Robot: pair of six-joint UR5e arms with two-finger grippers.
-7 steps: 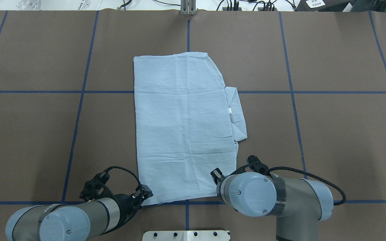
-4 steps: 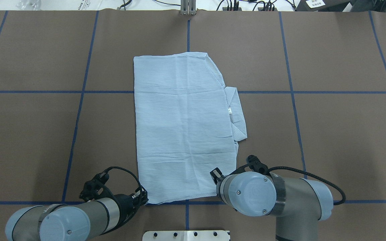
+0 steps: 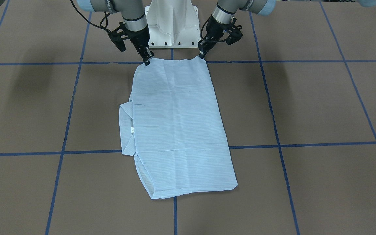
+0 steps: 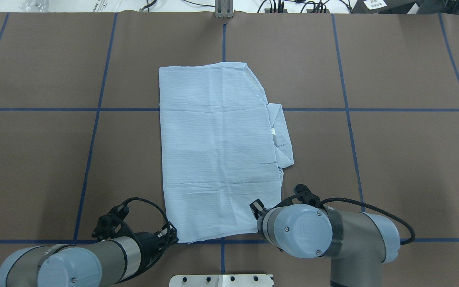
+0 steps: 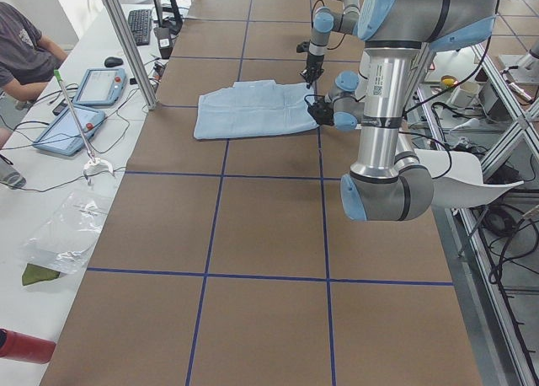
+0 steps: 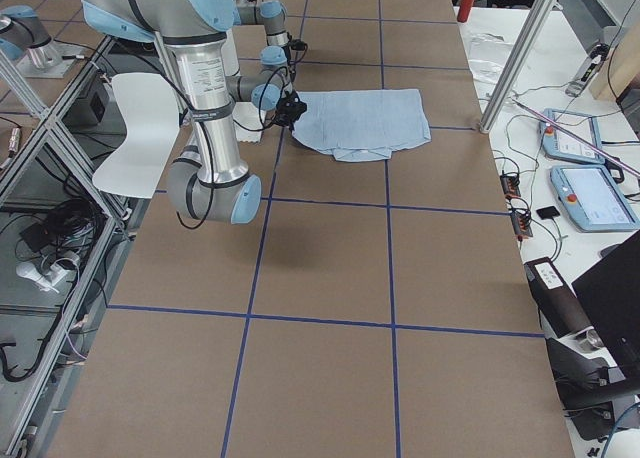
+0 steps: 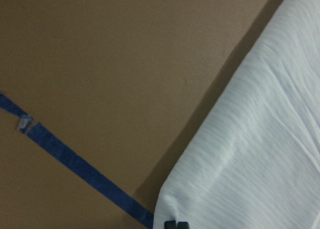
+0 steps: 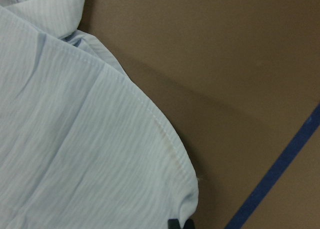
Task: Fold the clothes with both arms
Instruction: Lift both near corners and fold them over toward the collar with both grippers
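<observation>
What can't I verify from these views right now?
Overhead view: the right gripper is hidden under its own arm.
Left wrist view: bottom edge cuts off the left gripper except its fingertips.
Every view: the shirt's sleeves and buttons, folded out of sight.
Overhead and front views: the label's print, too small.

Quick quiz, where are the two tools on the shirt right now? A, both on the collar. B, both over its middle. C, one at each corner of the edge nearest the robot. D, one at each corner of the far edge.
C: the left tool and the right tool each meet a corner of the shirt along its edge on the robot's side, and nothing touches the rest of it.
</observation>
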